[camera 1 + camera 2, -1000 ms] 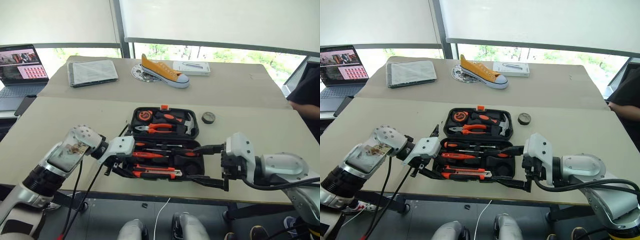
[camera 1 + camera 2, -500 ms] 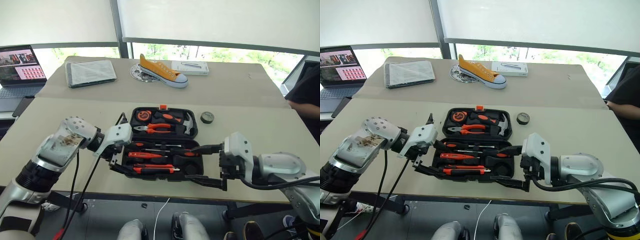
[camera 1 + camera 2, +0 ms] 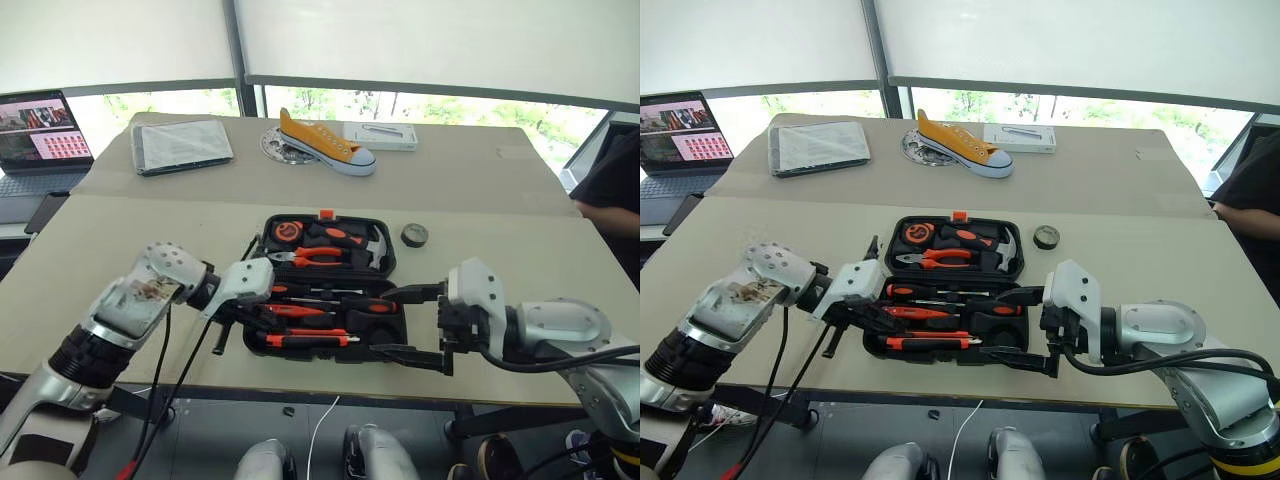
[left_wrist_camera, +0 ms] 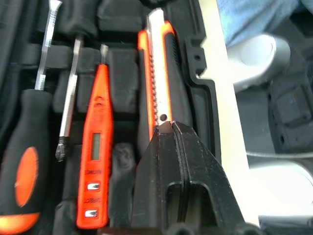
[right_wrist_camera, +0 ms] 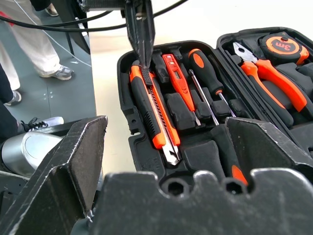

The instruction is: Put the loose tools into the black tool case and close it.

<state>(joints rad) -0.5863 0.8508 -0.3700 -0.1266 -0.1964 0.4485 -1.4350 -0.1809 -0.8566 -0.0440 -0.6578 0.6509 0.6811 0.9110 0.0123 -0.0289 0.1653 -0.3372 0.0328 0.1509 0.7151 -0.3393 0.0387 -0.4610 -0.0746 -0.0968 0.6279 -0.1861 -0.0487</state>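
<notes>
Fingers of my left end effector (image 4: 172, 128) are pinched together, pressing the utility knife (image 4: 155, 73) into its recess in the black tool case (image 3: 390, 345); my right end effector (image 3: 418, 322) waits spread wide at the case's edge.

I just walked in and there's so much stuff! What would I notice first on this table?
Your eye lands first on the open black tool case in the middle of the table, full of bright orange tools like the pliers. The left end effector, shut, presses its tip on the orange utility knife in the case's near half. Farther back lies a yellow sneaker.
</notes>
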